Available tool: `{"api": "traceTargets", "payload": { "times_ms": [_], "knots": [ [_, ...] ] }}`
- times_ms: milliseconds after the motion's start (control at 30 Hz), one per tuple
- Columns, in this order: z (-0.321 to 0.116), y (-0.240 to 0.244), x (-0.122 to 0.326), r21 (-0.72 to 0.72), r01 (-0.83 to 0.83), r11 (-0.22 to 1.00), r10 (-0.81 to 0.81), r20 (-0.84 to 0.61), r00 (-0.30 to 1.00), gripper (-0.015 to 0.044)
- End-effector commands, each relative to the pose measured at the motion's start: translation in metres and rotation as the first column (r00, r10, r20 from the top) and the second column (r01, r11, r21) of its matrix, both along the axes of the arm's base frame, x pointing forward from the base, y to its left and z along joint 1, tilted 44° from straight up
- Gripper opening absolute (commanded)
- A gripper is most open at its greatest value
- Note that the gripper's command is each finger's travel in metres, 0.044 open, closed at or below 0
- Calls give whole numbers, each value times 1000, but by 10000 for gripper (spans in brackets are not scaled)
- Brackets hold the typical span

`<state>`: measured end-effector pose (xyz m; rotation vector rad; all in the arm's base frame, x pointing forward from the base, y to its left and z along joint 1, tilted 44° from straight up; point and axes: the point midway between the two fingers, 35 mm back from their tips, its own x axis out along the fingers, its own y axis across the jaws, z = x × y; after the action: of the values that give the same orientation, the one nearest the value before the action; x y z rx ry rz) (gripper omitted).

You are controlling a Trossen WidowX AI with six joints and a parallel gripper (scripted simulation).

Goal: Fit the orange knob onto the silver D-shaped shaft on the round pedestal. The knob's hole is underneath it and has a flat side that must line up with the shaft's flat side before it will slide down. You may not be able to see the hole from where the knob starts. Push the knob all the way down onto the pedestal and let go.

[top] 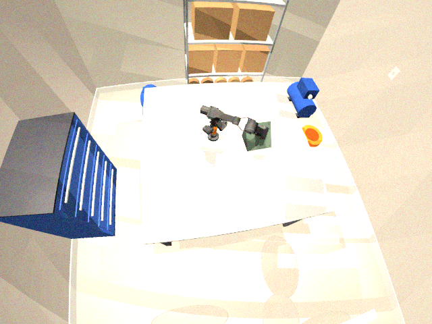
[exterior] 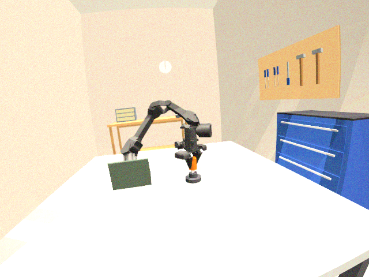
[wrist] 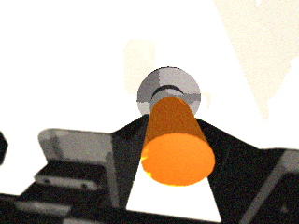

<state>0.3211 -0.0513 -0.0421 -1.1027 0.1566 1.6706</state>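
Note:
The orange knob [top: 214,130] [exterior: 193,163] [wrist: 177,159] is upright between the fingers of my gripper [exterior: 194,162] [wrist: 170,120], which is shut on it. The dark round pedestal [top: 212,138] [exterior: 192,179] [wrist: 146,89] stands on the table directly below the knob. In the exterior view a short light piece of the silver shaft [exterior: 192,171] shows between the knob's lower end and the pedestal's raised middle, so the knob is not down against the pedestal. The shaft's flat side and the knob's hole cannot be seen.
A dark green panel [top: 264,143] [exterior: 130,174] stands by the arm's base, to one side of the pedestal. The white table [top: 209,195] [exterior: 190,226] carries both. A blue drawer cabinet [top: 87,181] [exterior: 309,143] stands beyond the table's edge.

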Motion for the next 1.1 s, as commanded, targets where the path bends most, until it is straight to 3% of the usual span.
{"api": "traceTargets", "payload": {
  "times_ms": [0,1067],
  "knots": [
    [-1,1,0,-1,-39,999,39,39,998,0],
    [1,0,0,-1,-39,999,39,39,998,0]
  ]
}}
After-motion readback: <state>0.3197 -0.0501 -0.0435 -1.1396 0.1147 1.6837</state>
